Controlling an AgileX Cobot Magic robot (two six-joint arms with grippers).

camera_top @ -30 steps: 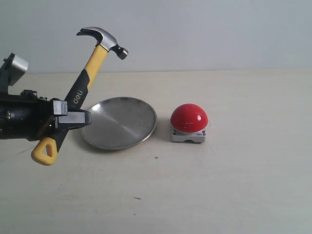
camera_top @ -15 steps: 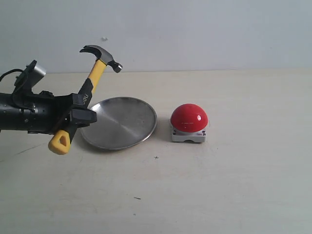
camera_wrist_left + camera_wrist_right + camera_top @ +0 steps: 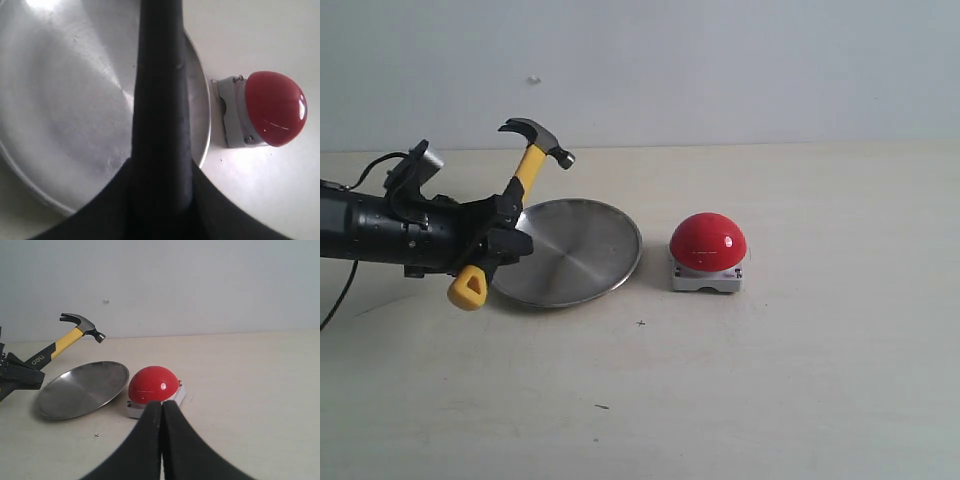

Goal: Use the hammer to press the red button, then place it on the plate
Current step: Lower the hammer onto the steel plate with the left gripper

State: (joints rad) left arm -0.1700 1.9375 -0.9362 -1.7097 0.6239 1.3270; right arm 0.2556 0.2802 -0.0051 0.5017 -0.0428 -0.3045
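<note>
My left gripper (image 3: 503,237) is shut on the black part of the hammer's handle. The hammer (image 3: 527,167) tilts up to the right, with its dark head (image 3: 539,137) in the air above the far left rim of the plate (image 3: 575,250) and its yellow loop (image 3: 468,290) low at the plate's left. In the left wrist view the handle (image 3: 160,100) crosses over the plate (image 3: 65,100), with the red button (image 3: 275,107) beyond. The red button (image 3: 708,242) sits right of the plate. My right gripper (image 3: 161,405) is shut and empty, short of the red button (image 3: 152,385); it is out of the exterior view.
The beige tabletop (image 3: 770,380) runs back to a pale wall (image 3: 720,70). A black cable (image 3: 335,305) trails from the left arm near the left edge. The right wrist view also shows the hammer (image 3: 75,332) and the plate (image 3: 82,388).
The left arm has carried the hammer right and farther back, toward the plate's left rim. The hammer's head sits lower than before. The plate and button have not moved.
</note>
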